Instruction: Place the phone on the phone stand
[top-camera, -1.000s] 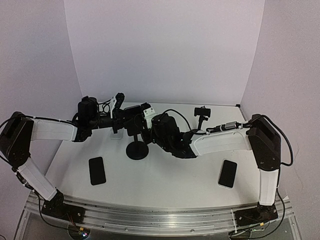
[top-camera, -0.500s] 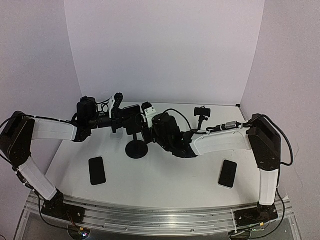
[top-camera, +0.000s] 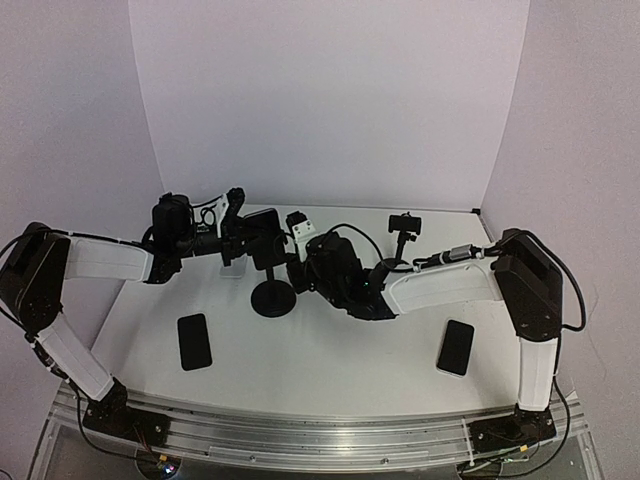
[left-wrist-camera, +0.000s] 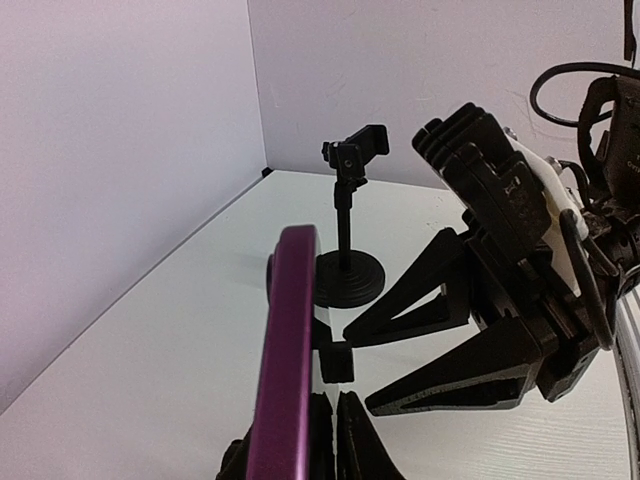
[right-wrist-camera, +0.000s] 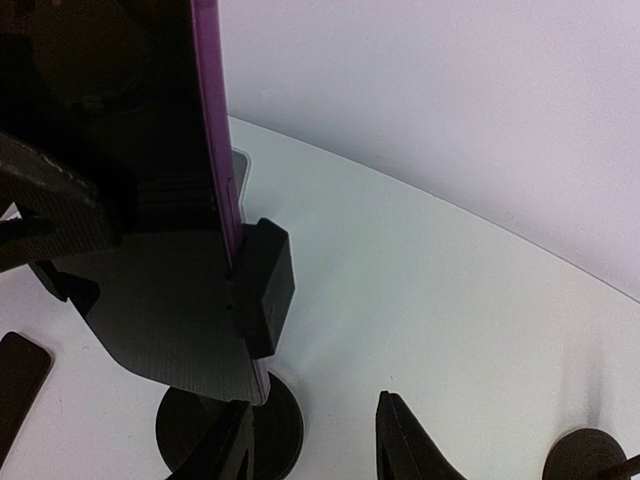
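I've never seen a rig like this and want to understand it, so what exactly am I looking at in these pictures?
Two robot arms with pincer grippers are bolted to a white table. The wide picture looks down from above; the others come from cameras on each wrist. A purple-edged phone stands in the clamp of a black phone stand. The right gripper is open beside it, holding nothing; whether the left gripper grips it is unclear. A second phone and a third phone lie flat; a spare stand is behind.

lab: white backdrop walls (top-camera: 330, 100), aluminium mounting rail (top-camera: 300, 432)
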